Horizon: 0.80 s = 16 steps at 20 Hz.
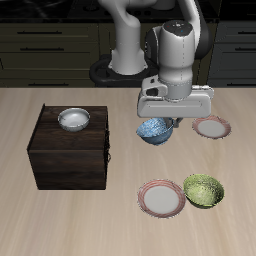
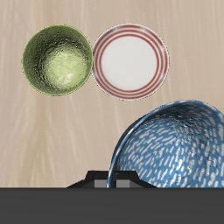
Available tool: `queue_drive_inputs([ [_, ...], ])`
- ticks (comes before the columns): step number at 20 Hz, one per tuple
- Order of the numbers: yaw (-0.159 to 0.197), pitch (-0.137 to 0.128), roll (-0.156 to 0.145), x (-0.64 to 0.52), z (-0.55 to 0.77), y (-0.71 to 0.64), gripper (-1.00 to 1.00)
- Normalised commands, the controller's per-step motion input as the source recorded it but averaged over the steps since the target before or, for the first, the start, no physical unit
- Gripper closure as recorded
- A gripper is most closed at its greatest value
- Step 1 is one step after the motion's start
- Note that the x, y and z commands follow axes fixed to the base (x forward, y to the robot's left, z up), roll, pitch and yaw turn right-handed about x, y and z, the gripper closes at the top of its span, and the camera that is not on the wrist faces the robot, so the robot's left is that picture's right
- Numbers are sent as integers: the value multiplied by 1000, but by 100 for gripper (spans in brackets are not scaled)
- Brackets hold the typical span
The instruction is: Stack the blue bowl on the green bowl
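The gripper (image 1: 163,118) is clamped on the blue bowl (image 1: 154,130), holding it tilted above the table's (image 1: 60,220) middle. Nearer the front edge, the green bowl (image 1: 204,190) sits beside a pink-rimmed plate (image 1: 161,198).

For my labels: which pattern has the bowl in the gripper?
Blue bowl: light blue with white speckles, clearest in the wrist view.

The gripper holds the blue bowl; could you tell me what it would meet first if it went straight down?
Probably bare table. The gripper carries the blue bowl tilted, and the green bowl and the striped plate lie ahead, off its line.
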Motion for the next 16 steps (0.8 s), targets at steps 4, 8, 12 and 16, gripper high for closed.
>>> queue_drive_inputs([
  [4,2,-55,30,138,305,324,100],
  [8,1,-10,16,151,165,218,100],
  [12,-3,-17,-2,133,140,142,100],
  [16,-12,7,-7,250,185,128,100],
])
